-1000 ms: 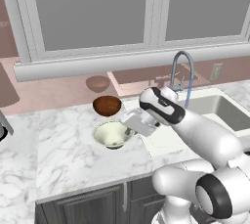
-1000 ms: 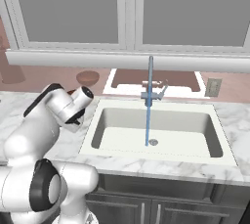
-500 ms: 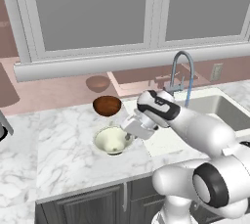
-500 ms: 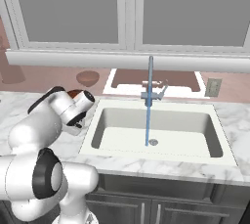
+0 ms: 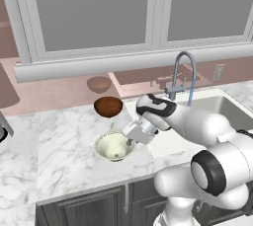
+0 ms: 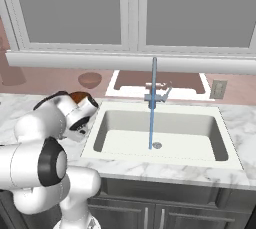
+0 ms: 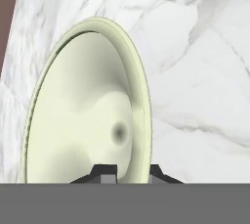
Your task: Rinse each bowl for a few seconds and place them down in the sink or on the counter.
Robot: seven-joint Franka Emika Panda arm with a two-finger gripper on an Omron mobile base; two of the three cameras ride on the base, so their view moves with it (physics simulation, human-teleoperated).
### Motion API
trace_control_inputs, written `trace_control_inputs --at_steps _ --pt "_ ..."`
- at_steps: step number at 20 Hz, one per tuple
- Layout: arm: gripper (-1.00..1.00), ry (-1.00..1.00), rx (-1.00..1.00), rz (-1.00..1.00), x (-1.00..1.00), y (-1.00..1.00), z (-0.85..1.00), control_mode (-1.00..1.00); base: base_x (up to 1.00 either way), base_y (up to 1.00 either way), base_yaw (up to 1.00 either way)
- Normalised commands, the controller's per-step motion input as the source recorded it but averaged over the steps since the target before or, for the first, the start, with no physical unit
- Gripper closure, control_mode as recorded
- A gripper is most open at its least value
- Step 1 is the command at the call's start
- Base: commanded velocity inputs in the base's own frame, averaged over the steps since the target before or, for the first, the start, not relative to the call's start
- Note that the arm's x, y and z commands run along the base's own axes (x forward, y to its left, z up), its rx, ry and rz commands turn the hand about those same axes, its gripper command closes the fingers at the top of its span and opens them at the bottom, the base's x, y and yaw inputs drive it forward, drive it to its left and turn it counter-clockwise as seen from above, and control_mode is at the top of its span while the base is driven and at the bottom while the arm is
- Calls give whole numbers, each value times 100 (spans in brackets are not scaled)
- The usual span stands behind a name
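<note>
Near the counter's (image 5: 64, 146) front edge, the gripper (image 5: 129, 142) pinches the rim of the cream bowl (image 5: 113, 147), one finger tip (image 7: 105, 171) inside the wall and the other outside it. The reddish-brown bowl (image 5: 108, 106) sits just behind, toward the counter's back edge, apart from the cream one. To the right, water runs from the faucet (image 6: 154, 85) into the sink (image 6: 165, 135).

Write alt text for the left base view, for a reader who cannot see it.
The robot's gripper is shut on the rim of the cream bowl on the marble counter. A reddish-brown bowl sits just behind it, and water runs from the faucet into the sink at right.
</note>
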Motion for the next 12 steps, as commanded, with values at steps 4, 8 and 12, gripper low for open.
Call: trace_control_inputs --at_steps 4,8,12 --pt "100 0 0 6 3 0 -22 -100 0 0 0" --pt "100 0 0 6 3 0 -22 -100 0 0 0" --pt "100 0 0 6 3 0 -23 -100 0 0 0"
